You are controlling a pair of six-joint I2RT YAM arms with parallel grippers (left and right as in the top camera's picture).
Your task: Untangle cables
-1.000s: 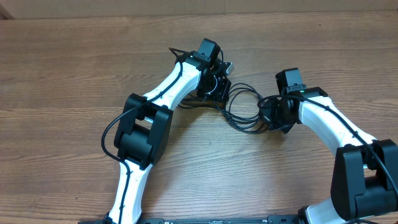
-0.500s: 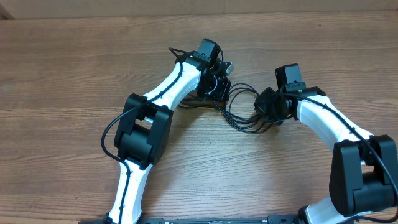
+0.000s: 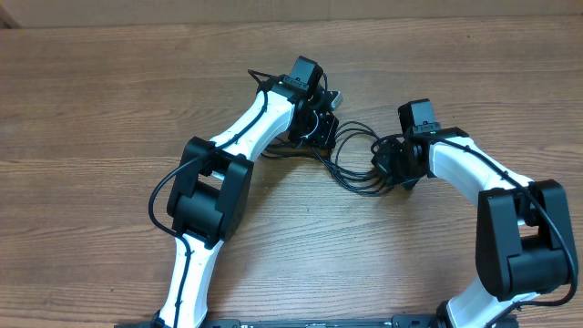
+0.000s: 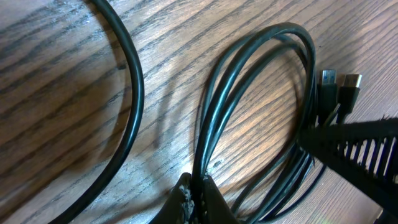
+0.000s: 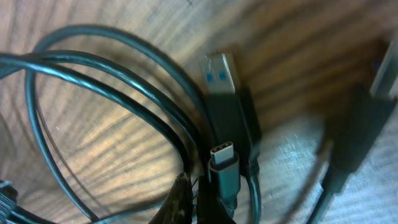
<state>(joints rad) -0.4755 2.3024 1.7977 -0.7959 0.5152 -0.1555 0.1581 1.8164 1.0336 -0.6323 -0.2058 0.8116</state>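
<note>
The right hand [image 3: 394, 164] is sitting further left than a second ago, pressed into the cables [image 3: 353, 175] looping on the surface [image 3: 109, 100] between the arms. Its jaws are now pinching strands beside two plugs [image 5: 222, 118]. The left hand [image 3: 316, 126] is staying put, clamping the loop's left side. From overhead, both hands' tips are hiding beneath their own bodies, and the individual strands are blurring together.
</note>
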